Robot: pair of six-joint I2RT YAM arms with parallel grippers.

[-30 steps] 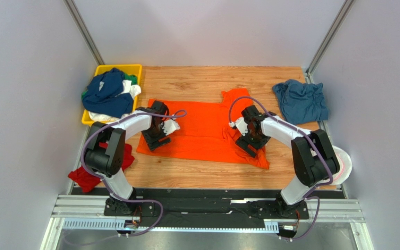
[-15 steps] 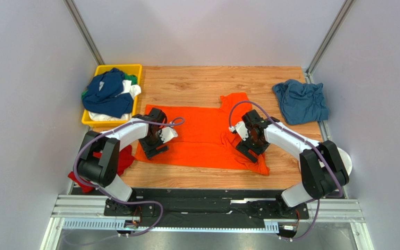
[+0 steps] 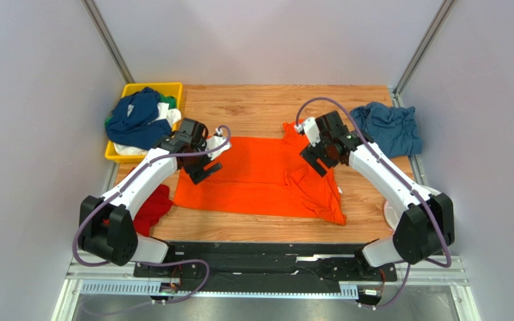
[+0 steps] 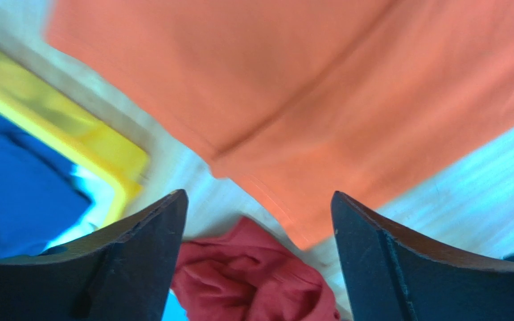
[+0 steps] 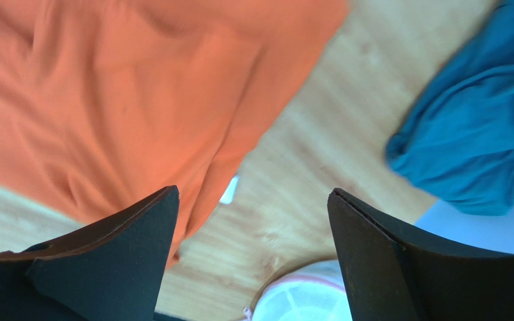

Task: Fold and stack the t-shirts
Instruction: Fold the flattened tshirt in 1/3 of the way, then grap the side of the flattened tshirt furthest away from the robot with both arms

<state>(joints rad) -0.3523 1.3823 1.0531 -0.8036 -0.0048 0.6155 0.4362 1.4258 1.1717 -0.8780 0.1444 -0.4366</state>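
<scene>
The bright orange t-shirt (image 3: 266,177) lies spread on the wooden table, folded over with a loose sleeve at its front right. It also shows in the left wrist view (image 4: 320,100) and the right wrist view (image 5: 105,100). My left gripper (image 3: 202,167) is open and empty, raised over the shirt's left edge. My right gripper (image 3: 321,157) is open and empty, raised over the shirt's right edge. A steel-blue t-shirt (image 3: 387,129) lies crumpled at the far right. A red t-shirt (image 3: 151,207) lies at the table's left edge. A navy t-shirt (image 3: 135,120) tops the pile in the tray.
A yellow plastic tray (image 3: 170,88) at the back left holds navy, white and green shirts. A round white-and-pink disc (image 5: 306,297) lies at the right edge, mostly behind my right arm. Grey walls close in both sides.
Both grippers have lifted off the orange shirt and moved toward the back of the table, with arms extended. The shirt still lies much as before.
</scene>
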